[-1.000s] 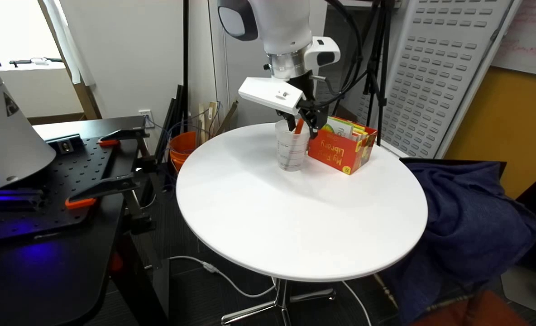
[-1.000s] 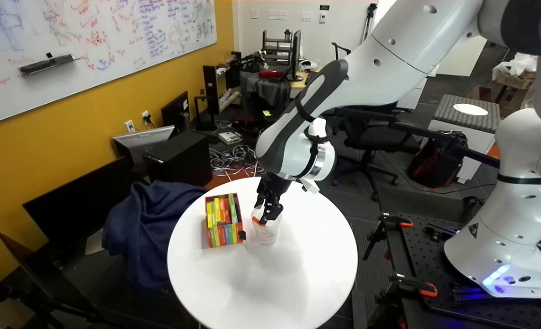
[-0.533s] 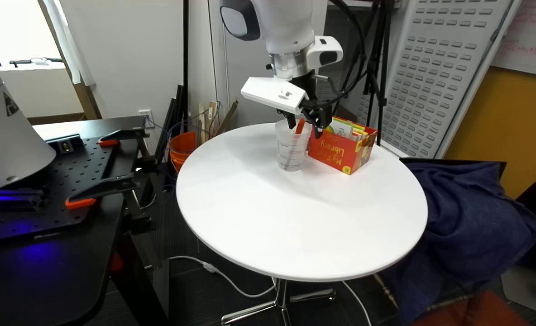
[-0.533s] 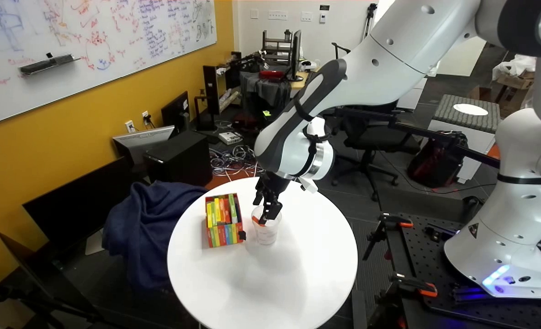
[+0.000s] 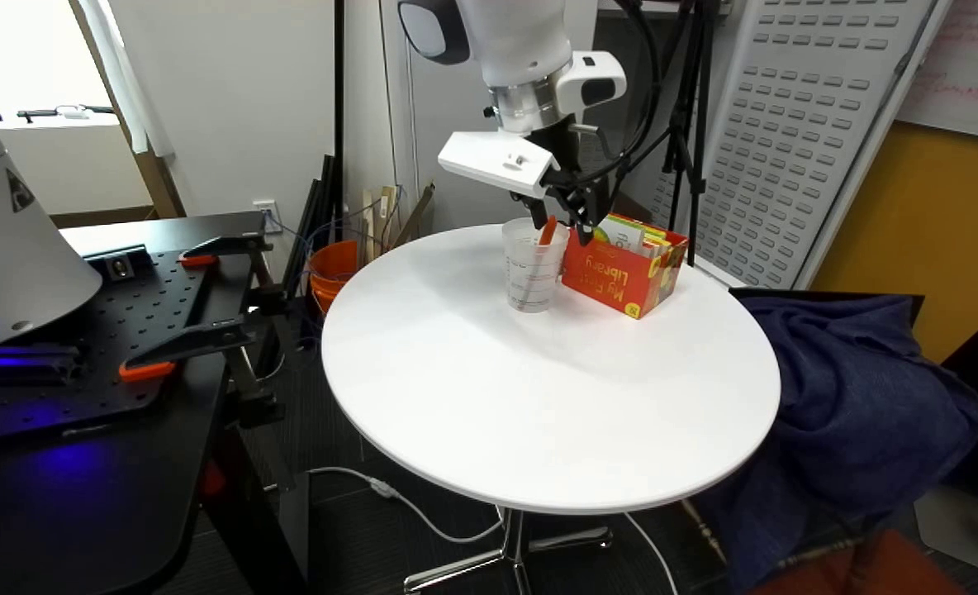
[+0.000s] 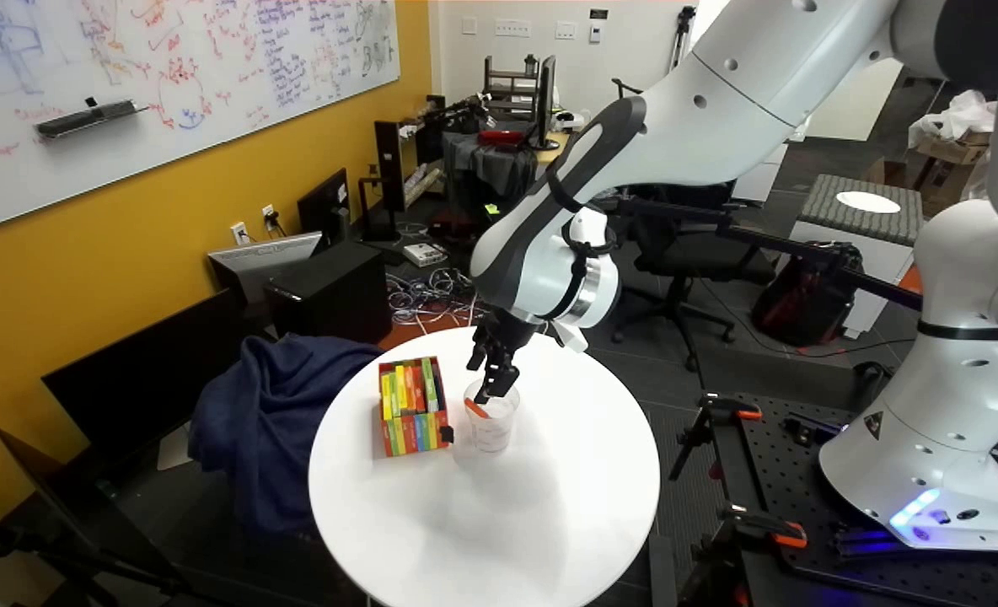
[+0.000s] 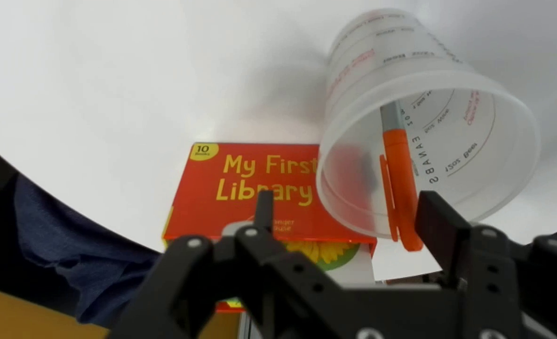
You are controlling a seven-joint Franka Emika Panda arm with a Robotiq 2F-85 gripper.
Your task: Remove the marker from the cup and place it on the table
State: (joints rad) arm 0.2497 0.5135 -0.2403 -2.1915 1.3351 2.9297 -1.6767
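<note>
The end effector (image 7: 346,200) is hovering just above the cup (image 7: 448,141), its two fingers (image 7: 441,230) standing spread and grasping nothing. Below it, the marker (image 7: 401,174) is leaning inside the cup, orange end up at the rim; in the wrist view that end is showing between the fingers, much nearer one than the other, and whether it is touching that one is not clear.

The step in hand is seemingly lining up the grasp. Doing it well is probably calling for shifting sideways until the marker is sitting midway between the fingers, then lowering along its lean without catching the rim. Closing gently is likely paying off, since the cup may be tipping easily.

Beneath the end effector, one cup holding one marker is standing on one table (image 5: 538,397); one red box (image 7: 250,188) is sitting under the finger farther from the marker, its books (image 6: 410,389) standing too tightly packed to count. Well apart from the end effector, one orange bucket (image 5: 329,268) and one blue cloth (image 5: 861,405) are showing.
</note>
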